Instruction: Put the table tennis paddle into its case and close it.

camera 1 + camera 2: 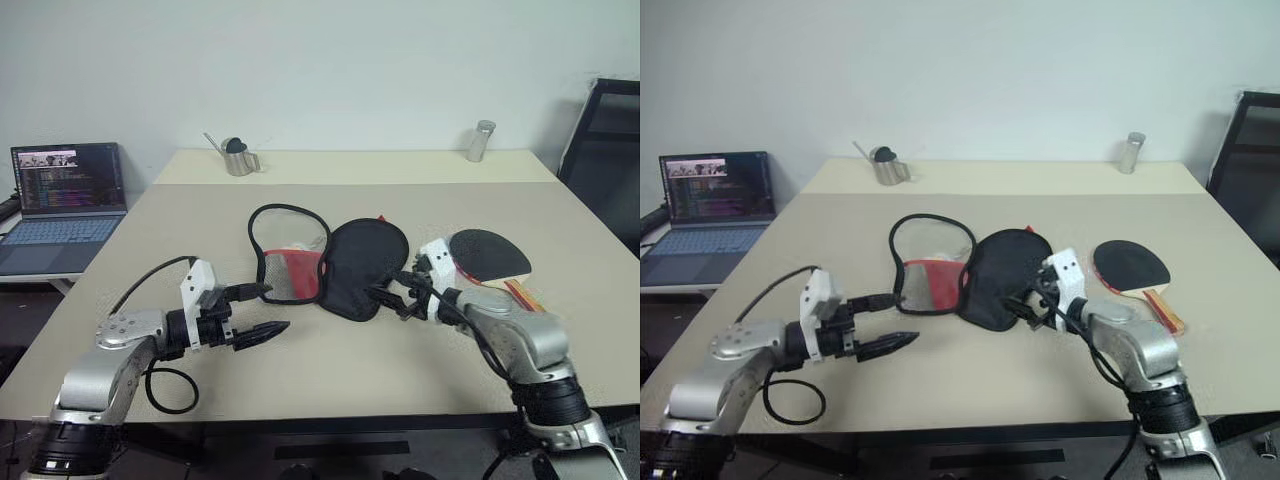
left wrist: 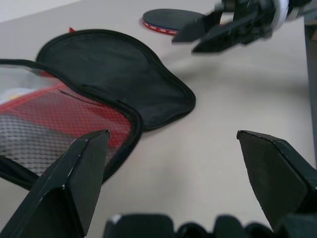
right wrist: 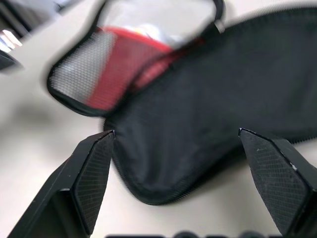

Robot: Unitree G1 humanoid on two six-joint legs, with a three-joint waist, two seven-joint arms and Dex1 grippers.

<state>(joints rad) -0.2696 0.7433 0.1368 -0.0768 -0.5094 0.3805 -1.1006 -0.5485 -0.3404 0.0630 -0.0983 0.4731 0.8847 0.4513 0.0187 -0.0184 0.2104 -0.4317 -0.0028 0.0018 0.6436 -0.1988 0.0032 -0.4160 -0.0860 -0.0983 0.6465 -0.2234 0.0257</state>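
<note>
The case (image 1: 330, 265) lies unzipped and spread flat at the table's centre, black flap beside its red mesh half. The table tennis paddle (image 1: 487, 254) rests flat at its 3 o'clock, black face up, handle toward 5 o'clock.

a beige table (image 1: 330, 370) carries the case (image 1: 330, 262), lying unzipped with both halves spread flat near the middle. the paddle (image 1: 490, 256) lies flat just right of it. at the far edge stand a metal cup (image 1: 238, 157) and a steel canister (image 1: 481, 141).
</note>
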